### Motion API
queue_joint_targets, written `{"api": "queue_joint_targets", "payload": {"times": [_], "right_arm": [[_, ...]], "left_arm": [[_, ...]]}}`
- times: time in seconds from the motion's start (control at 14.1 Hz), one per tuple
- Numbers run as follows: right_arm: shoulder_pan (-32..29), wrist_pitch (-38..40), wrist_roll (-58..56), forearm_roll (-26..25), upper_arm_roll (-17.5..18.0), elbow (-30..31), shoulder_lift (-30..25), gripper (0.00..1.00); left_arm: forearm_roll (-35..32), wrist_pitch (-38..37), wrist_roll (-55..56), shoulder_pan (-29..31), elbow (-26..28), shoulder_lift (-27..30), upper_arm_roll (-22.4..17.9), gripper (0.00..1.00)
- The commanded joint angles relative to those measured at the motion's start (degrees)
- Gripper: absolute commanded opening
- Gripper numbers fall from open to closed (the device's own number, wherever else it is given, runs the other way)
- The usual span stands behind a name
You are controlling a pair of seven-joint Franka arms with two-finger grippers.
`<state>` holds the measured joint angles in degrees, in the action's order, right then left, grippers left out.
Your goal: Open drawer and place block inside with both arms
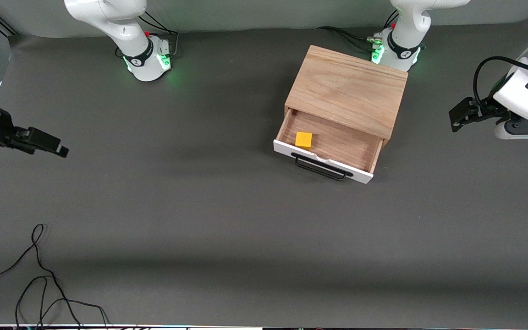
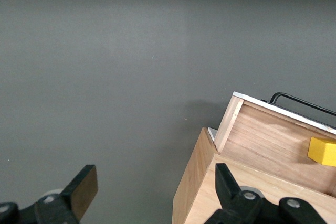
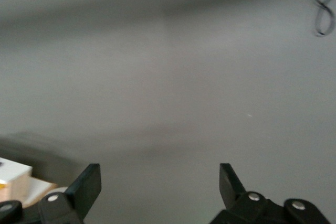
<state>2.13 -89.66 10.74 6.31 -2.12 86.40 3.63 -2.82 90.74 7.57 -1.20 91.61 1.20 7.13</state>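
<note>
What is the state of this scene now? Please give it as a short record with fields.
drawer: pulled open from the cabinet
block: lies inside the drawer, toward the right arm's end
left gripper: open, empty, over the table beside the cabinet
right gripper: open, empty, over the table at the right arm's end
handle: untouched
task: block already placed inside

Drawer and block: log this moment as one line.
drawer: open | block: inside drawer | left pincer: open, empty | right pincer: open, empty | left arm waiting, right arm moving
</note>
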Motion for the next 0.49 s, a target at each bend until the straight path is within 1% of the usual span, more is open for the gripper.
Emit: {"api": "queue_joint_targets", "payload": {"times": [0.0, 0.07, 0.14, 0.28, 0.35, 0.42], "right_arm": [[-5.54, -3.84, -0.90, -3.24, 5.97, 13.58, -9.66, 1.00], [-6.69, -7.25, -1.33, -3.24, 7.03, 18.15, -12.65, 1.00], [-6.70, -8.76, -3.77, -3.24, 7.22, 20.89, -14.16, 1.00], [-6.79, -8.78, -9.84, -3.15, 6.35, 21.71, -13.74, 1.00], [-6.70, -8.95, -10.39, -3.15, 5.38, 21.53, -13.30, 1.00], [-6.62, -8.87, -10.56, -3.24, 5.20, 21.53, -13.38, 1.00]], "left_arm": [[-0.16, -0.56, -0.71, -0.12, -1.53, -0.85, -0.27, 1.00], [-0.17, -0.74, -0.81, 0.05, -1.53, -0.85, -0.36, 1.00], [-0.17, -0.83, -0.72, -0.03, -1.53, -0.85, -0.27, 1.00], [-0.25, -0.83, -0.11, -0.21, -1.53, -0.85, -0.27, 1.00], [-0.25, -0.83, -0.19, -0.21, -1.53, -0.85, -0.27, 1.00], [-0.25, -0.83, -0.19, -0.21, -1.53, -0.85, -0.27, 1.00]]}}
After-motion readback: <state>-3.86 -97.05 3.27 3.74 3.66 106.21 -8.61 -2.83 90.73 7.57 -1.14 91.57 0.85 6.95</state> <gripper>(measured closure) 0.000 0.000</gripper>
